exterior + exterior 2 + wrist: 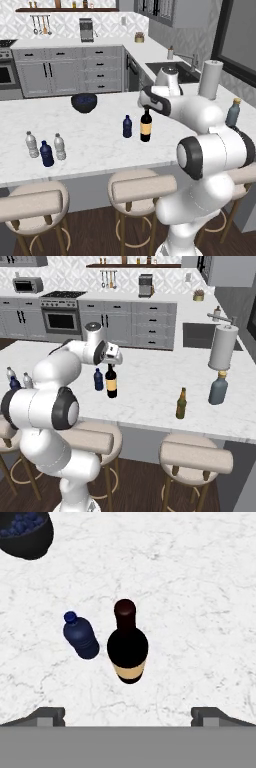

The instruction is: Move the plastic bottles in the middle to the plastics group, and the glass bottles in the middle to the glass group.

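Overhead now: gripper [128, 714] hangs above the marble counter [200, 587] with jaws spread fully wide, holding nothing and touching nothing. Both dark fingertips [49, 714] stand well apart at the bottom of the hand view.

Directly under the gripper, between the jaw lines: one tall black wine bottle [127, 647], upright, tan-yellow label, dark neck. Also seen at [146, 125] and [111, 381].

Just beside it, on the side of the hand view's left fingertip: one dark blue plastic bottle [80, 635], upright, close to the wine bottle but apart from it. Count in the middle: one wine bottle, one blue bottle.

Farther off, beyond the blue bottle: one dark bowl [25, 532] with blue contents.

Well away from the gripper, toward the arm's left along the counter: plastics group [46, 148], three bottles counted in the left base view, two clear with white caps and one dark blue between them.

Well away on the opposite side: glass group, two bottles, one amber-brown beer bottle [181, 404] and one grey-blue bottle [218, 388] with tan stopper. One paper towel roll [222, 348] stands behind the grey-blue bottle.
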Motion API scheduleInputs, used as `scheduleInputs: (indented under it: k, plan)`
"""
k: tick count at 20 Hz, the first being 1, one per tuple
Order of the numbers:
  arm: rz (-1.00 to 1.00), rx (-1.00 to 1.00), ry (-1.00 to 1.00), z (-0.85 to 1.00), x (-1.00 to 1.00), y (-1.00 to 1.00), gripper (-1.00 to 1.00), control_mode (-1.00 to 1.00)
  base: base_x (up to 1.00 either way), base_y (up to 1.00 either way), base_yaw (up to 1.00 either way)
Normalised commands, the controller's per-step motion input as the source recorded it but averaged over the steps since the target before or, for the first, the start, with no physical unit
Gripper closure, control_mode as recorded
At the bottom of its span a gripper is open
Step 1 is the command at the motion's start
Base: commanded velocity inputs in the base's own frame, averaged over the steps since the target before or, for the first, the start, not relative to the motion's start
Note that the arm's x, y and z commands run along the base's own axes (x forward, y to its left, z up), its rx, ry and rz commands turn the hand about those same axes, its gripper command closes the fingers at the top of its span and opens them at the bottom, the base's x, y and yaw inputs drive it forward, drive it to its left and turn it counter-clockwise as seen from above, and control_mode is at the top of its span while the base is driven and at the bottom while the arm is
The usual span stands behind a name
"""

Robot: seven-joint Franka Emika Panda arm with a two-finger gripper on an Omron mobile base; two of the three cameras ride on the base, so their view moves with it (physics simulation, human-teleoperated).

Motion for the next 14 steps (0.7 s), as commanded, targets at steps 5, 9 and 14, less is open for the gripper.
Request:
scheduleInputs:
  k: [5, 9, 14]
  plan:
    - [0.0, 0.0, 0.0, -0.23, 0.22, 0.0, -1.0, -1.0, 0.0, 0.0, 0.0]
    - [0.0, 0.0, 0.0, -0.26, 0.16, 0.0, -1.0, -1.0, 0.0, 0.0, 0.0]
    - [0.0, 0.0, -0.05, -0.02, 0.02, 0.0, -1.0, -1.0, 0.0, 0.0, 0.0]
